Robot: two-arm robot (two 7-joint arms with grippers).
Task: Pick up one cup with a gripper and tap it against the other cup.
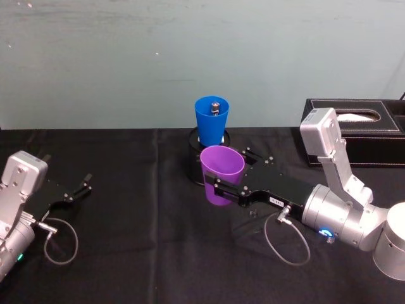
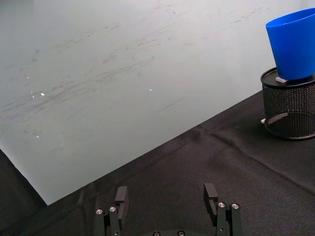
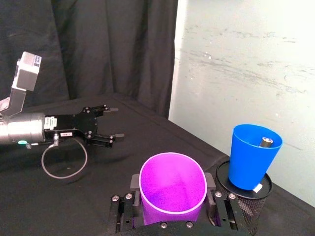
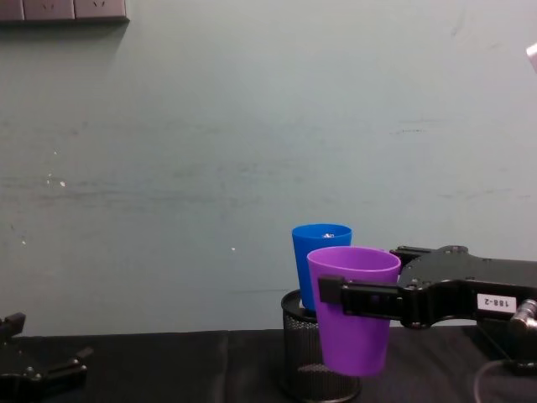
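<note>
Right gripper (image 1: 223, 177): was clamped on purple cup (image 1: 221, 166) above worktop's (image 1: 126, 240) middle.
Purple cup: was held upright, mouth upward, just before blue cup (image 1: 211, 119).
Left gripper (image 1: 87, 182): was spread wide, near left edge.

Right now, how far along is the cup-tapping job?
Done: the right pincer is shut on the purple cup and holds it upright off the table. In hand: the cup hangs just short of the blue cup, which sits on the black mesh holder; the right wrist view shows a gap between them. Left: the tap itself. The left pincer lies open at the table's left.
</note>
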